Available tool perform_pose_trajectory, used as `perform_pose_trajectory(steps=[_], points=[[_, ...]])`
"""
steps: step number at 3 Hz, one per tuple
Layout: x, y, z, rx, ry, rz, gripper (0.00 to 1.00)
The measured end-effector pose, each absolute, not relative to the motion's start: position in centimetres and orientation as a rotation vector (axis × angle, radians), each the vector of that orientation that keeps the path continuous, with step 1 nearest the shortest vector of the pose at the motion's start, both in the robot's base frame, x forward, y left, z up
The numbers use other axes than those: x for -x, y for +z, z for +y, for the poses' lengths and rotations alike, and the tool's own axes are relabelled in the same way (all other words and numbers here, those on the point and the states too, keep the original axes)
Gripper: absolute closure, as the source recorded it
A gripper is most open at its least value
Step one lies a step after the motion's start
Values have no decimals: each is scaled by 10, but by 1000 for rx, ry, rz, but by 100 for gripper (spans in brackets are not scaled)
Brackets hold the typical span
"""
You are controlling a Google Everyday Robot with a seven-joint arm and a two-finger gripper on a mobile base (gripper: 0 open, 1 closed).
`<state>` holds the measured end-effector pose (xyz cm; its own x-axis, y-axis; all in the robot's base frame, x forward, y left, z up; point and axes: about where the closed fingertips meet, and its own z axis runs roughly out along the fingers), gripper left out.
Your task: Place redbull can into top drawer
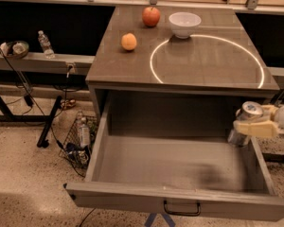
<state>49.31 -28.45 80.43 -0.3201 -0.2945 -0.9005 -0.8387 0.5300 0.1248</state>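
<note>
One hand (245,127) pinches the redbull can (251,111) over the top drawer (132,201) (open), right side. Apple (151,16), orange (128,41), bowl (184,23) stand behind it.

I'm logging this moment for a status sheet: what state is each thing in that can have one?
top drawer: pulled open.
redbull can: roughly upright, gripped, at the drawer's right rear corner.
tool: at the drawer's right side, shut on the can.
white bowl: upright on the tabletop.
water bottle: standing on the left shelf.

Speckled floor (19,174), brown-grey table (203,65)
</note>
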Motion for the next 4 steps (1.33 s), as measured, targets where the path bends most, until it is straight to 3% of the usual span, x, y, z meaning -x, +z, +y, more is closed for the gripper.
perform_pose_trajectory(steps=[2, 4], points=[[-509, 712, -245, 921, 787, 1755, 98], [-512, 695, -228, 906, 748, 1702, 50]])
